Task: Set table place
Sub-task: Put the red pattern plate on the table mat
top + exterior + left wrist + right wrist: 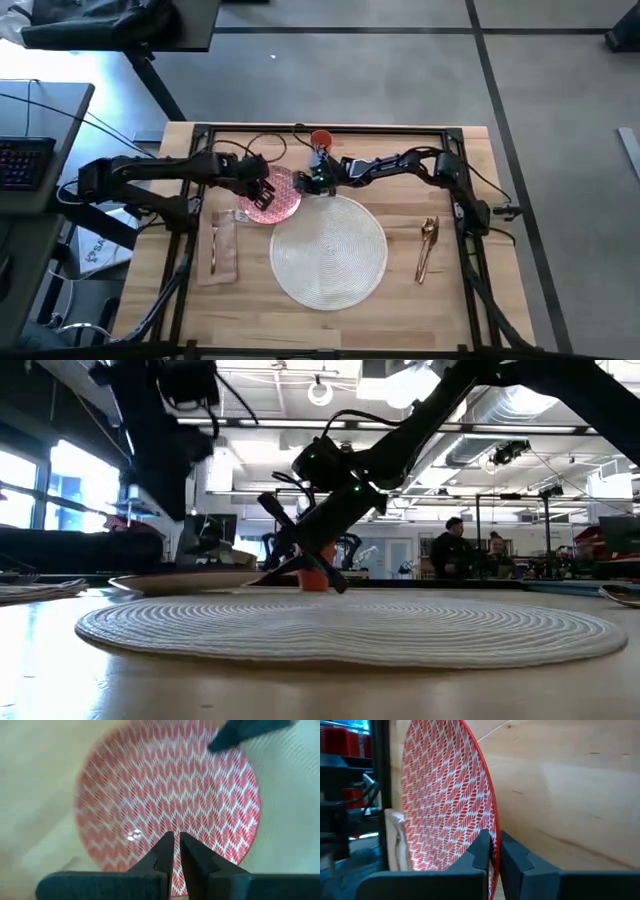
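The red-patterned plate (280, 200) lies low at the far left of the round white woven placemat (328, 250), its right rim at the mat's edge. My right gripper (316, 183) is shut on that rim. My left gripper (262, 190) is over the plate's left half with its fingers shut; in the left wrist view it (176, 840) points down at the plate's face (165, 785). The orange cup (321, 138) stands at the far edge. The beige napkin (230, 250) lies on the left, with one piece of cutlery (213, 245) on it. My right gripper pinches the plate's rim (494, 822) on its right side, one finger on the patterned face and one on the underside. The fingers slant down from the table's far right. In the low view the plate (185, 582) sits near level, close to the table. My left gripper is right above the plate's face; whether it touches the plate cannot be told.
More copper-coloured cutlery (427, 248) lies to the right of the placemat. Black cables run along the table's far edge (270, 140). A grey desk with a keyboard (20, 160) stands beyond the left edge. People sit in the room behind (455, 550).
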